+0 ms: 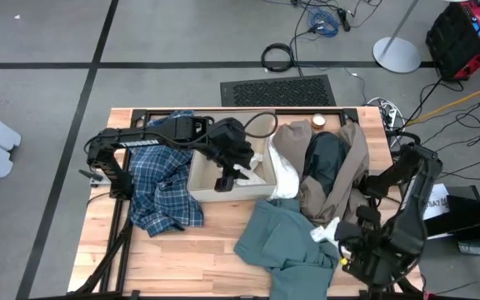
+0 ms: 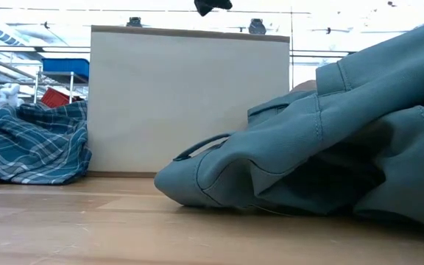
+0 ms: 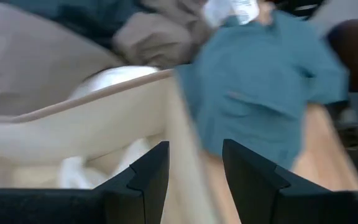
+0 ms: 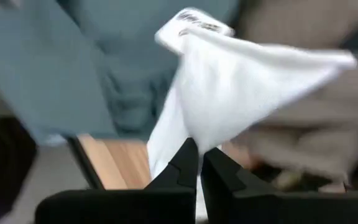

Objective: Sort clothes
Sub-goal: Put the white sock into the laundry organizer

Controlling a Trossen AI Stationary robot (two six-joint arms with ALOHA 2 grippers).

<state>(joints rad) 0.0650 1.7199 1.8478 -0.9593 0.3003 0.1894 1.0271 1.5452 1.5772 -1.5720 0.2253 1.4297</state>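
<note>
My right gripper (image 4: 199, 155) is shut on a small white piece (image 4: 241, 81), which in the high view is the white piece (image 1: 327, 231) over the teal-green piece (image 1: 286, 246) at the near right. A taupe-brown piece (image 1: 344, 179) and a dark piece (image 1: 327, 158) lie heaped behind it. The plaid shirt (image 1: 161, 187) lies left of the cardboard box (image 1: 202, 190). My left gripper (image 1: 226, 180) stands open above the box, its fingers clear of the box's wall (image 3: 185, 124). A white piece (image 1: 283, 173) lies just outside the box's right end. My right gripper pinches a bunched part of the white piece (image 4: 191, 134) between its two fingers (image 4: 182, 158). The fingers slant steeply down from above. The cloth fans out below the fingertips, above the teal-green piece (image 4: 73, 68). Whether its lower end still rests there I cannot tell.
The teal-green piece (image 2: 322, 147) lies on the table in front of the box (image 2: 190, 103) in the low view, with the plaid shirt (image 2: 35, 143) to the left. Bare wood (image 1: 182, 254) shows at the near left. Cables and a red case lie on the floor beyond.
</note>
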